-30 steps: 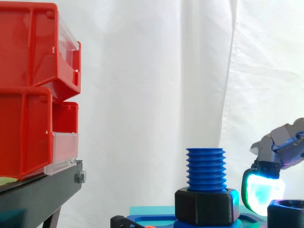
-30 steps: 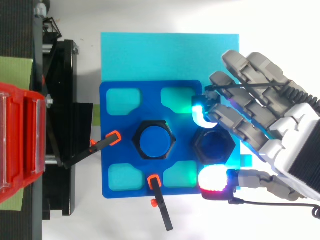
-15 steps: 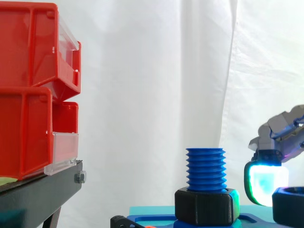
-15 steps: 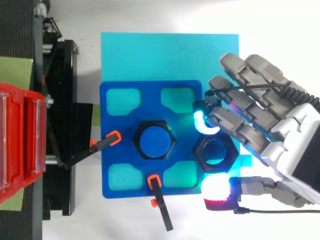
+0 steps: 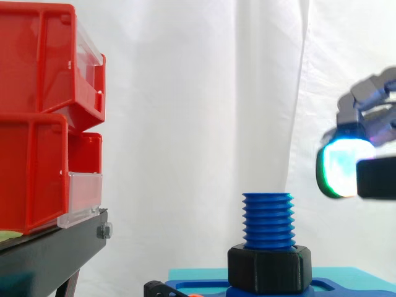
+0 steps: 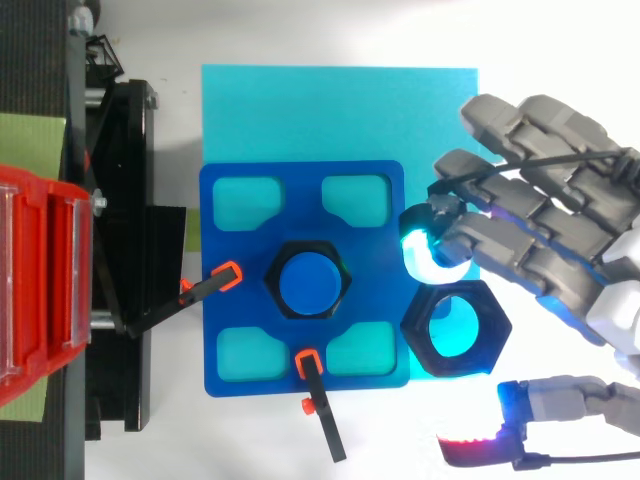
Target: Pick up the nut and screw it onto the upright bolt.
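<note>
The black hex nut [image 6: 456, 328] hangs in the air at the right, clear of the blue baseplate [image 6: 230, 240]. My hand [image 6: 560, 235] is shut on it; a cyan-glowing fingertip [image 6: 425, 245] presses its far rim. The thumb's red-glowing pad [image 6: 478, 447] sits just past its near rim. In the side view the nut [image 5: 377, 178] is level with my hand [image 5: 365, 105], higher than the top of the upright blue bolt [image 5: 268, 219] and well to its right. A second black nut [image 5: 269, 269] sits round the bolt's foot. From above, the bolt [image 6: 308, 283] stands mid-plate.
Red bins [image 5: 37, 111] stack on a black stand [image 6: 120, 200] at the left. A cyan mat [image 6: 300, 100] lies under the baseplate. Two black clamps with orange tips [image 6: 215, 280] [image 6: 315, 390] hold the plate's left and front edges. White curtain behind.
My hand has risen with the nut, lifting it off the baseplate to above the bolt's top and drawing it slightly right and toward the front. The bolt has not moved.
</note>
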Tool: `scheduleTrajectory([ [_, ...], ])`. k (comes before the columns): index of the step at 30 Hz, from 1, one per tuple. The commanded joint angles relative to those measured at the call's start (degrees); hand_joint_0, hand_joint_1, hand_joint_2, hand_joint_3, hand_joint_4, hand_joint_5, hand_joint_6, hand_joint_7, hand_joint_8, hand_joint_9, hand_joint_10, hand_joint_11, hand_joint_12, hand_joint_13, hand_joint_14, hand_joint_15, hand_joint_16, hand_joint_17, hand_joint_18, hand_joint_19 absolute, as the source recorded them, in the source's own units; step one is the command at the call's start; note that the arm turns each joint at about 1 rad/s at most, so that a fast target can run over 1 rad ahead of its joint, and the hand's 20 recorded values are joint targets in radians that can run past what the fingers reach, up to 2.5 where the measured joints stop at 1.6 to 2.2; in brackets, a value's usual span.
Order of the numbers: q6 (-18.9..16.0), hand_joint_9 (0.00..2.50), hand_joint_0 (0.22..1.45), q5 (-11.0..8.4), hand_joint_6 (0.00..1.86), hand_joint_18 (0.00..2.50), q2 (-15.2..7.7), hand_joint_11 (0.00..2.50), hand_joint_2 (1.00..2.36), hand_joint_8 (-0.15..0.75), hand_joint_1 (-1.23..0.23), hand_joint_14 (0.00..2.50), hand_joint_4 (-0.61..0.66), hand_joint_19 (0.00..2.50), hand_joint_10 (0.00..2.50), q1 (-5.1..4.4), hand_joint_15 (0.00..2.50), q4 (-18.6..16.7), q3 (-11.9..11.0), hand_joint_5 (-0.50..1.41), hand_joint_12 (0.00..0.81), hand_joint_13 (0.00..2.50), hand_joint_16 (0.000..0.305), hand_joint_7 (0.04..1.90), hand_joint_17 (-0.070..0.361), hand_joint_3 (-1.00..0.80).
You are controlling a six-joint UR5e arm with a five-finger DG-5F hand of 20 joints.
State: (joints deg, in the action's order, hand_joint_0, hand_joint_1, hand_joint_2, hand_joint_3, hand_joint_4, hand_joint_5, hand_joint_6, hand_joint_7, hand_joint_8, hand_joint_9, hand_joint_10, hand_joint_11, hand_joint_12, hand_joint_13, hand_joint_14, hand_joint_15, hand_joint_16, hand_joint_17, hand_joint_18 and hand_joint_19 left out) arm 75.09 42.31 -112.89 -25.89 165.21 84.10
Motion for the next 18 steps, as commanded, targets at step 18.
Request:
scheduleTrajectory([
  [18,8.2,0.44,0.53,16.49,0.5,0.29,-5.1,0.0,1.0,0.304,-0.59,0.0,0.3,0.0,0.0,7.26,0.0,-8.4,-8.8,-0.15,0.367,0.38,0.046,1.22,0.104,-0.5],
])
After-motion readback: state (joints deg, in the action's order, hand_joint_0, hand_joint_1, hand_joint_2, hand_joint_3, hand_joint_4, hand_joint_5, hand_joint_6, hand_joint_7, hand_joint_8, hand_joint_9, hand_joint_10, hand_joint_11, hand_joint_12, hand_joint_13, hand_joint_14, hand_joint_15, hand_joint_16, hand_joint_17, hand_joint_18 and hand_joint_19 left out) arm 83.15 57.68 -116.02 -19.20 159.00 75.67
